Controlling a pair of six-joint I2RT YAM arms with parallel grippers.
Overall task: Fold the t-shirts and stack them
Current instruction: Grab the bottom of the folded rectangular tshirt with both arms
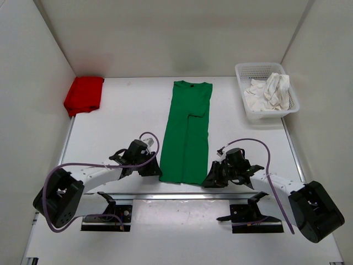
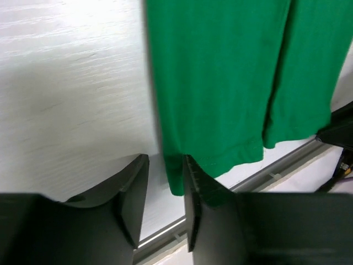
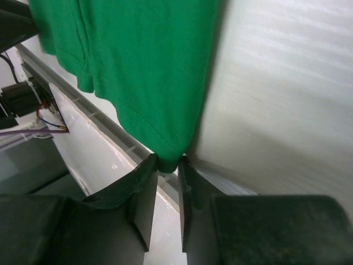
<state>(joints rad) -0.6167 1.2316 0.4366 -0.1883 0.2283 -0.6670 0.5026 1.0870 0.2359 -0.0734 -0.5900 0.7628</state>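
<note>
Closest in are the two grippers at the near edge of the tabletop, one at each bottom corner of the green t-shirt. On the left gripper the jaws stand narrowly apart around the hem corner, with bare table showing between the cloth and one finger, so nothing is clamped there. On the right gripper the jaws are narrow and the other hem corner runs down between the tips. It doesn't look pinched yet, though the wrist view is too tight to be sure.

The green shirt lies in the middle of the tabletop, folded in from both sides into a long strip. Its long axis runs from near edge to far edge, leaning slightly left at the hem end. The collar points to the far edge and the hem to the near edge.

The risk I see is an uneven lift. If one side holds and the other only straddles, the strip would skew. Each hold would be only at a corner tip, so it could slip, or catch the top layer alone and open the folds.

The red t-shirt sits folded at the far left corner. The white t-shirt lies crumpled in the basket at the far right corner.
</note>
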